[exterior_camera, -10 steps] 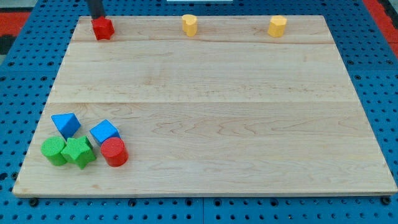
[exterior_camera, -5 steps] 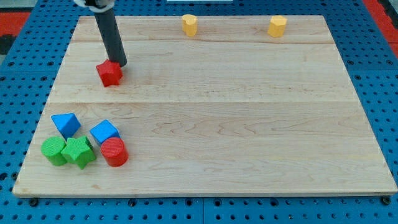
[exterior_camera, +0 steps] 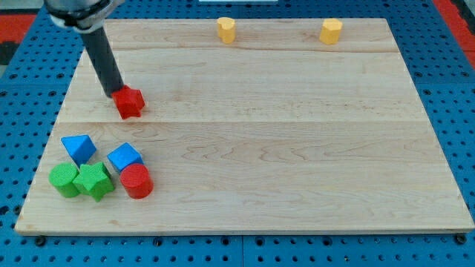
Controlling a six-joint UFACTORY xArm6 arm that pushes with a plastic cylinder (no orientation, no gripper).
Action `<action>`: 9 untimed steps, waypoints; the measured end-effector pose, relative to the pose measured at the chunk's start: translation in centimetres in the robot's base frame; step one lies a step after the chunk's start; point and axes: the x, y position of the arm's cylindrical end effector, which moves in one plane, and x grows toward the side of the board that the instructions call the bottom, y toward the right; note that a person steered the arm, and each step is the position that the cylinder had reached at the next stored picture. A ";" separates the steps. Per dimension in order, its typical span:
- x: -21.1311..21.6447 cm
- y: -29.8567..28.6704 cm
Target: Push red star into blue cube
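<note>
The task is partly done, by my judgement: the red star (exterior_camera: 130, 101) sits on the left side of the wooden table (exterior_camera: 297, 148), in its upper half, and a band of bare wood separates it from the blue cube (exterior_camera: 124, 157) below it. The two are near but not touching, so the final stretch of the push toward the view's bottom is left.

Going from the view's left: a cluster of blocks lies in the table's lower left corner. A blue triangular block (exterior_camera: 78, 147) is highest, a green cylinder (exterior_camera: 64, 180) and a green star (exterior_camera: 93, 181) sit below it, then the blue cube, with a red cylinder (exterior_camera: 136, 181) touching its lower edge. Far off along the top edge stand two yellow blocks (exterior_camera: 226, 29) (exterior_camera: 331, 30), shape unclear.

My arm has no gripper, so there is nothing to open or close. My dark rod leans in from the view's upper left, and my tip (exterior_camera: 117, 94) rests against the star's upper left side, well placed to drive it down toward the cube, perhaps slightly rightward.
</note>
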 end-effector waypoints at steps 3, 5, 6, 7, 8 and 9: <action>2.4 1.5; 4.0 4.4; -1.4 8.1; 0.9 11.5; 3.2 10.3; 4.9 4.7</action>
